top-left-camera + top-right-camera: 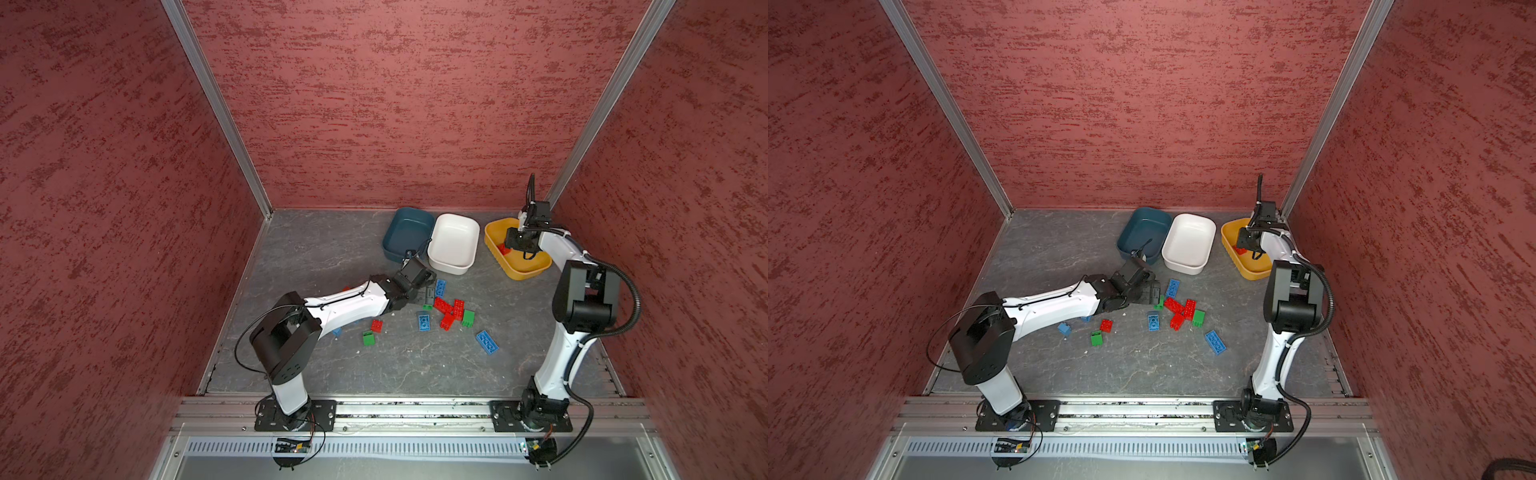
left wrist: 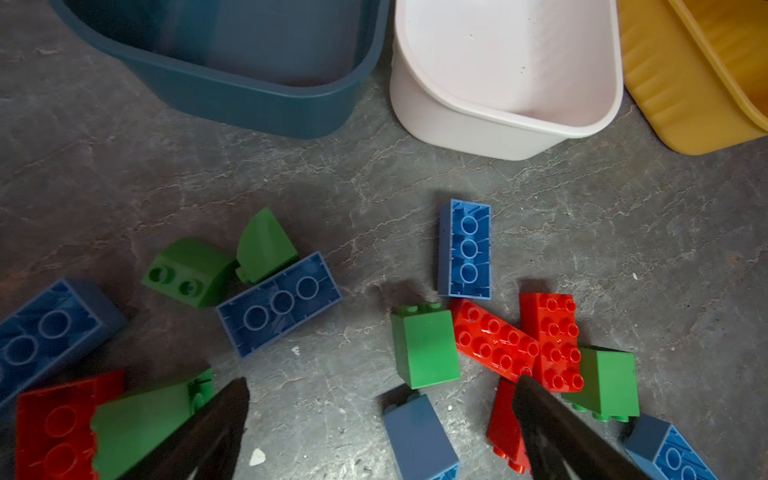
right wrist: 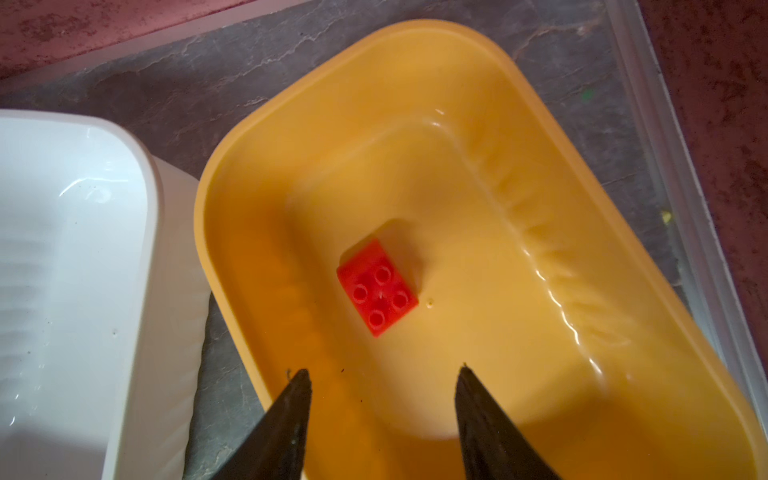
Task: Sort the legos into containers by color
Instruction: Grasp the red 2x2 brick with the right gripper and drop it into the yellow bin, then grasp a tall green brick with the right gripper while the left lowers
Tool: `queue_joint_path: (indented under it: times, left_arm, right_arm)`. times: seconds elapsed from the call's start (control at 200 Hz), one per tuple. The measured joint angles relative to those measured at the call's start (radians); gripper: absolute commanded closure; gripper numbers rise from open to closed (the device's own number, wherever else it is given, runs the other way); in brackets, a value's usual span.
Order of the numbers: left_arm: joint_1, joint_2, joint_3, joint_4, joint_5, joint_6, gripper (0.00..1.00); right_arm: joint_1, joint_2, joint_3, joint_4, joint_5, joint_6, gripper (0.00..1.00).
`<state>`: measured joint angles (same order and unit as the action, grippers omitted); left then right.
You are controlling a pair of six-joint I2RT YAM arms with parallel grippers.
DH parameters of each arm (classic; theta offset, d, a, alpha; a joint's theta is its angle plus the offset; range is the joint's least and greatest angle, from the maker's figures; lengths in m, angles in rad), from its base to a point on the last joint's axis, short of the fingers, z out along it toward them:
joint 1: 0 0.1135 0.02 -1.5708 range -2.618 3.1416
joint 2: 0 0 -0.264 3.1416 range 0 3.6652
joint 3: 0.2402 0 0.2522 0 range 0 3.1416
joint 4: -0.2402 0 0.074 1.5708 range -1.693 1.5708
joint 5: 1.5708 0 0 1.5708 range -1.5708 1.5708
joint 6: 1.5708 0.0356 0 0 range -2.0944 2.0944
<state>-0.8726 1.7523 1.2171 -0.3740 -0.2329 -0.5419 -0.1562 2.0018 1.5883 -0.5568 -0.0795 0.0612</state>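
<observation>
While a red brick (image 3: 377, 286) sits studs-up inside the yellow tub (image 3: 478, 249), the right jaws hang above it, parted and gripping nothing. Other bricks (image 1: 442, 305) (red, blue and green) lie scattered on the table (image 1: 324, 257) near the teal tub (image 1: 409, 228) and white tub (image 1: 453, 241), with the left jaws spread wide over them.

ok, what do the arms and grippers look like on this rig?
Both arms match: left arm and right arm have white links with black joint housings, on black bolted base plates. The right carries a thick black corrugated conduit; the left only thin black wires. The left gripper and right gripper have black fingers tapering to points. No markings visible.
</observation>
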Motion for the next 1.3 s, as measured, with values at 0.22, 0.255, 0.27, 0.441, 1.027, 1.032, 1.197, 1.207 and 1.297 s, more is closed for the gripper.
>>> queue_joint_path:
  times: [0.22, 0.255, 0.27, 0.441, 1.027, 1.032, 1.197, 1.207, 1.297]
  left_arm:
    - [-0.015, 0.028, 0.022, -0.009, 0.027, -0.005, 0.01]
    - [-0.016, 0.031, 0.024, -0.008, 0.031, -0.011, 0.01]
    - [-0.016, 0.032, 0.024, -0.008, 0.032, -0.013, 0.01]
    - [-0.021, 0.056, 0.028, -0.008, 0.048, -0.051, 0.01]
    - [-0.045, 0.09, 0.053, -0.008, 0.051, -0.079, 0.0]
    - [-0.045, 0.09, 0.054, -0.008, 0.051, -0.079, 0.01]
    - [-0.045, 0.101, 0.068, -0.009, 0.051, -0.079, 0.01]
    - [-0.045, 0.101, 0.068, -0.009, 0.051, -0.079, 0.01]
    - [-0.045, 0.101, 0.07, -0.008, 0.051, -0.079, 0.01]
  right_arm:
    - [0.028, -0.14, -0.156, 0.002, -0.031, 0.066, 0.29]
    - [0.037, -0.191, -0.211, 0.008, -0.037, 0.081, 0.28]
    - [0.04, -0.214, -0.233, 0.008, -0.042, 0.088, 0.28]
    - [0.084, -0.452, -0.475, 0.069, -0.126, 0.175, 0.26]
    - [0.353, -0.71, -0.952, 0.122, -0.151, 0.472, 0.43]
    - [0.355, -0.71, -0.952, 0.122, -0.151, 0.473, 0.44]
    - [0.408, -0.679, -0.94, 0.119, -0.157, 0.473, 0.44]
    - [0.413, -0.674, -0.938, 0.119, -0.157, 0.474, 0.43]
    - [0.458, -0.631, -0.914, 0.109, -0.14, 0.473, 0.49]
